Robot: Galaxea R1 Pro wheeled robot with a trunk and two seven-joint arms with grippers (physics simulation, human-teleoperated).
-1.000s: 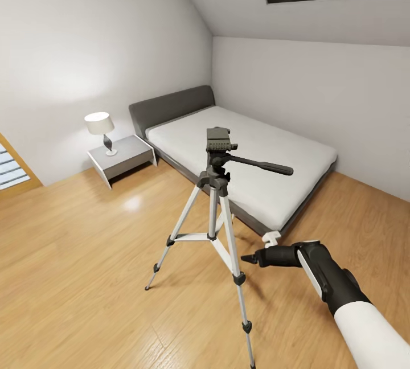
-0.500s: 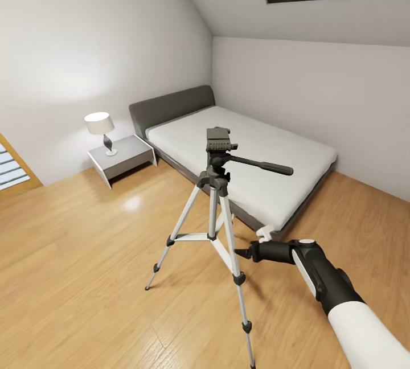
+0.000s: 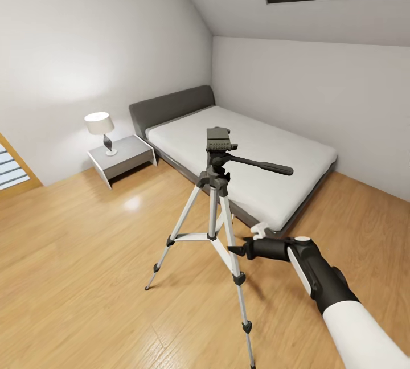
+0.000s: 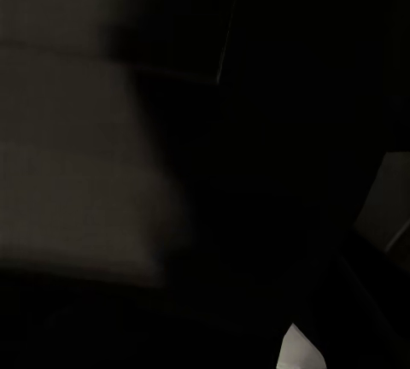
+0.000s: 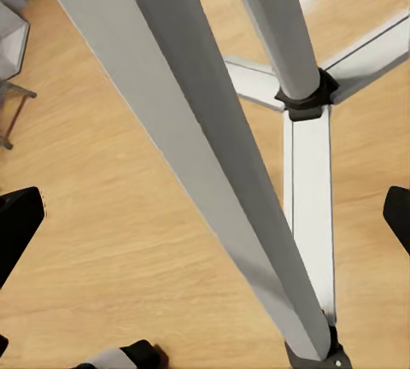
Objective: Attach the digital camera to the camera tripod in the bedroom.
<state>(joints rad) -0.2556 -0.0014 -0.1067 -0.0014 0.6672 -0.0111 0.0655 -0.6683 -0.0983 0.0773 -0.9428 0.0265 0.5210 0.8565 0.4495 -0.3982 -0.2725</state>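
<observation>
Reaching: my right pincer [image 3: 238, 251] sits just beside the tripod [image 3: 213, 187], low by its near leg [image 5: 205, 155].
Pincer: fingers spread apart, holding nothing.
Left pincer: too dark, cannot tell.
Tripod head [image 3: 220, 140]: bare; camera unseen, mounting not started.

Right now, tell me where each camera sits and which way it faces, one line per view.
Head view: on the robot's head, looking forward and down at the camera tripod before the bed; the right arm reaches in, its right gripper near a tripod leg.
Left wrist view: on the left arm; nearly all dark, so its aim cannot be told.
Right wrist view: on the right arm, looking past a tripod leg to the wood floor; dark fingertips show at the edges.
Shared: head and right wrist views both show the tripod and floor.
</observation>
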